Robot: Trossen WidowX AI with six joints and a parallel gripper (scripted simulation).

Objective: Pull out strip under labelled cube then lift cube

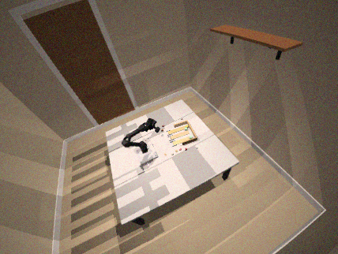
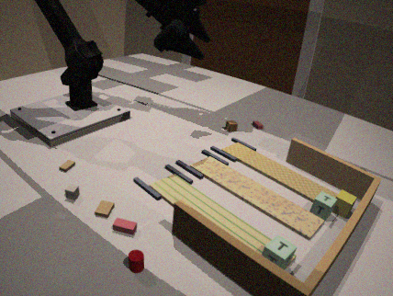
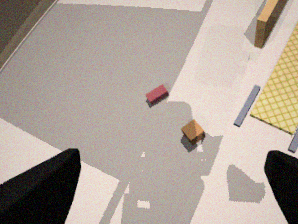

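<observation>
We list: one gripper (image 1: 158, 129) (image 2: 202, 48) (image 3: 174, 160), jaws wide open, holding nothing; three strips, lying apart; two lettered cubes (image 2: 280, 251) (image 2: 324, 205).

Brown door (image 1: 75, 59), wooden wall shelf (image 1: 257, 37), striped light, pale table (image 1: 197, 166) (image 2: 138, 138) (image 3: 220, 60)

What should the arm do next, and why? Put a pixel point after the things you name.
Probably move the open tool (image 2: 204, 48) (image 3: 174, 160) toward the strips' free ends: it hangs off to one side, above the table, with nothing held, and the lattice-patterned strip (image 2: 280, 170) (image 3: 282, 87) shows only at the wrist picture's edge.
</observation>
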